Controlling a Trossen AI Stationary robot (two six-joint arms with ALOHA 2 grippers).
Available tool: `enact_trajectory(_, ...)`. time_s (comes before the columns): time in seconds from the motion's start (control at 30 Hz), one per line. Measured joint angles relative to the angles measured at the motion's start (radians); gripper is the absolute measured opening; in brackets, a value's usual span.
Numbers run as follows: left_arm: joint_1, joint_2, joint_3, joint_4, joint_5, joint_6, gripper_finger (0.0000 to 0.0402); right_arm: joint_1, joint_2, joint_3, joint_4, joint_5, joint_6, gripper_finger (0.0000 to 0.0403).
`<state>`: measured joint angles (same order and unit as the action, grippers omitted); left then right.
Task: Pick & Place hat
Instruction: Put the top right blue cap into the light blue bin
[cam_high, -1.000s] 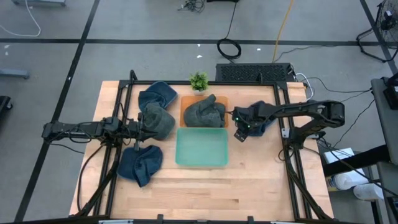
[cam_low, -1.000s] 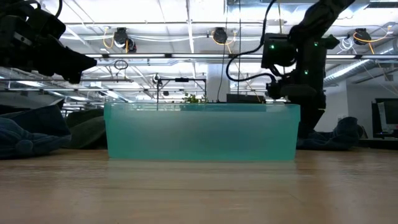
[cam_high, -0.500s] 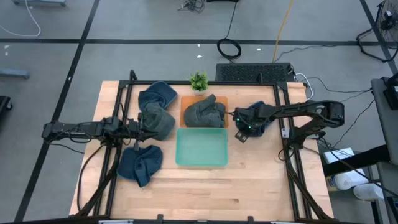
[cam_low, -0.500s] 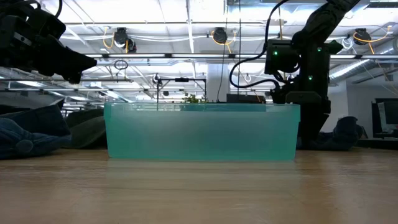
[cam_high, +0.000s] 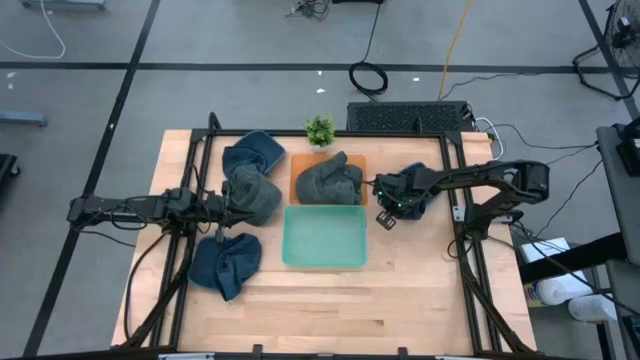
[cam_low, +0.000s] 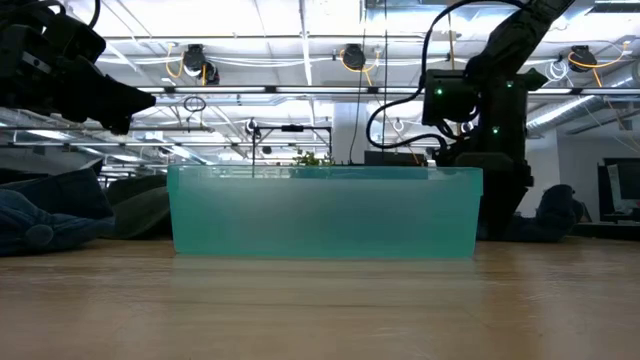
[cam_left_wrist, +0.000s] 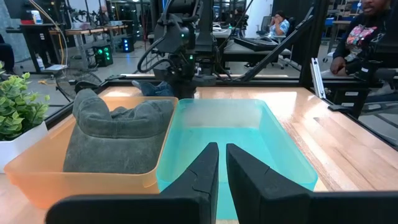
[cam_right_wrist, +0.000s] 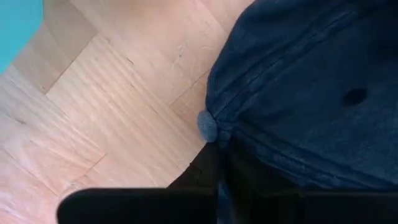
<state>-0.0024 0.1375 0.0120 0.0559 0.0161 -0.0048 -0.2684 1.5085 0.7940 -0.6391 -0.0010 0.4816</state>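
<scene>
A dark blue hat (cam_high: 420, 184) lies on the table right of the orange bin (cam_high: 296, 178), which holds a grey hat (cam_high: 328, 180). My right gripper (cam_high: 387, 210) is down at the blue hat's near-left side, shut on its cloth by the top button (cam_right_wrist: 207, 124). In front of the orange bin stands a teal bin (cam_high: 323, 237). My left gripper (cam_left_wrist: 222, 167) is shut and holds nothing. It hovers over the hats at the table's left (cam_high: 228, 205), pointing toward the bins. My right gripper pinches the blue hat's crown (cam_right_wrist: 235, 138) right beside the top button between its two fingers (cam_right_wrist: 198, 171). The fingers come from above, pointing down. The hat still lies on the table; how many layers are caught is hidden by the fingers.
At the table's left lie a blue hat (cam_high: 253, 152), a grey-green hat (cam_high: 252, 195) and another blue hat (cam_high: 225, 262). A small potted plant (cam_high: 319, 130) stands at the far edge. Bare wood stretches in front of the teal bin. People sit in the room beyond.
My right gripper has shut on the blue hat's crown and edged slightly toward the table's far-left. The hat has stayed on the table.
</scene>
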Motion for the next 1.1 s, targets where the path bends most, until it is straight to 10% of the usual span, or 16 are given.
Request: enact_trajectory(1.1, 0.0, 0.0, 0.0, 0.0, 0.0, 0.0, 0.0037, 0.0, -0.257, 0.475, -0.767, 0.142, 0.082, 0.0)
